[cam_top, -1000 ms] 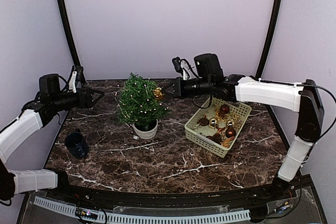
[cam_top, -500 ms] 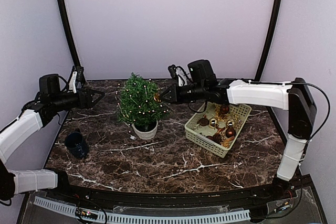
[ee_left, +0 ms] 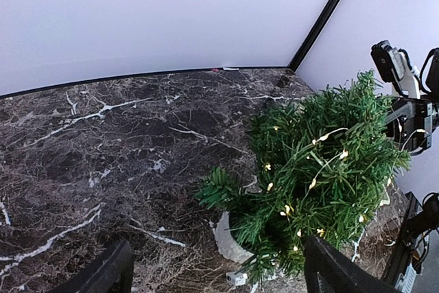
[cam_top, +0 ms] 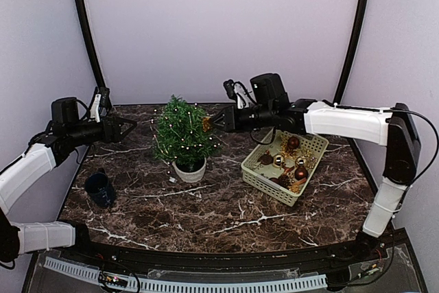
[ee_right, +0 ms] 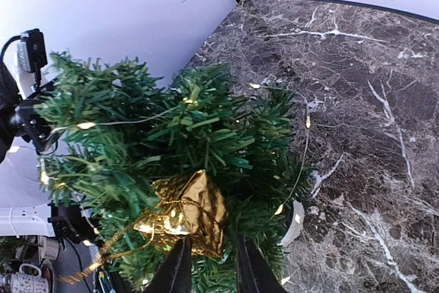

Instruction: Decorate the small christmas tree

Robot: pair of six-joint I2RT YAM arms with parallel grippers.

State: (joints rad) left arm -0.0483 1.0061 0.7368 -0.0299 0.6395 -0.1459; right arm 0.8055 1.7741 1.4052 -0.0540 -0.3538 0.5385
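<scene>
The small christmas tree (cam_top: 182,135) stands in its white pot (cam_top: 190,169) left of the table's middle, with a string of lit bulbs on it. A gold wrapped ornament (cam_top: 206,123) sits in its upper right branches. My right gripper (cam_top: 218,121) is right beside that ornament. In the right wrist view the ornament (ee_right: 188,214) rests on the tree (ee_right: 137,128) just past the gripper (ee_right: 209,259), whose jaws stand slightly parted, open. My left gripper (cam_top: 127,127) hovers open, left of the tree. The left wrist view has the tree (ee_left: 322,169) ahead of the gripper (ee_left: 219,272).
A beige basket (cam_top: 254,173) with brown and gold baubles stands right of the tree, below the right arm. A dark blue mug (cam_top: 101,189) sits near the table's left edge. A small white box (ee_left: 236,278) on the light string lies by the pot.
The right gripper pushed the gold ornament into the tree, then drew back a little with its jaws parted. The ornament stays on the branches. The left arm is still.
</scene>
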